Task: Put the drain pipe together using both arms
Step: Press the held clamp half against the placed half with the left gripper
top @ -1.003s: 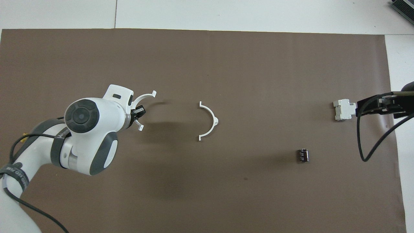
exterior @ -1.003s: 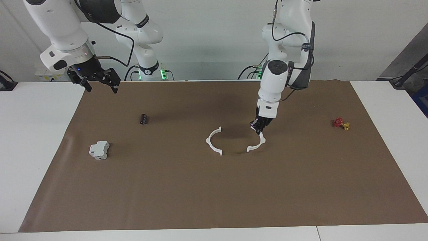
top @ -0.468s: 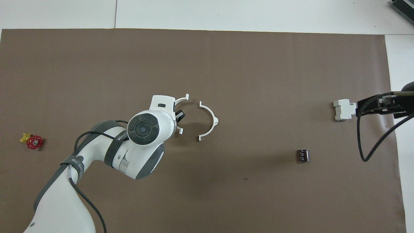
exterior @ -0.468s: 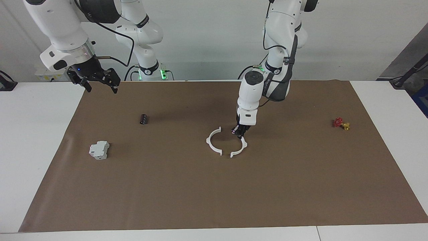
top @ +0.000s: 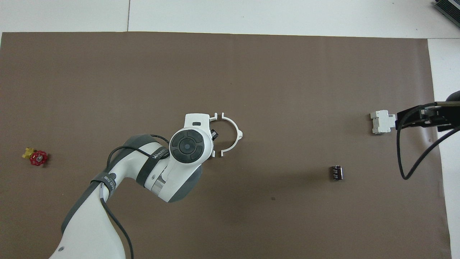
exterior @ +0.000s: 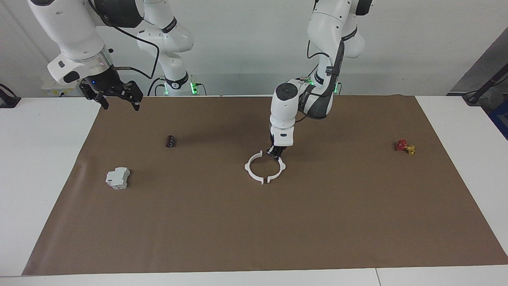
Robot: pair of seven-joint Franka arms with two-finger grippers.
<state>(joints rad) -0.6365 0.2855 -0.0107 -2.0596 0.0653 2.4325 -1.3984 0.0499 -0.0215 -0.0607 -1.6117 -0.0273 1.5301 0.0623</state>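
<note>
White arc (exterior: pixel 278 173) clamped in your left gripper (exterior: pixel 274 153) has slid against the resting arc (exterior: pixel 251 167), ring nearly closed; right gripper (exterior: pixel 119 97) waits wide.

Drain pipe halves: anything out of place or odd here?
Nothing stands out. The left gripper, shut on one half ring, has it end to end with the other half ring; small gaps remain. The right gripper waits, open.

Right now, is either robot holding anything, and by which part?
The left gripper is shut on one white half-ring, near the end closest to the robots. The right gripper holds nothing.
</note>
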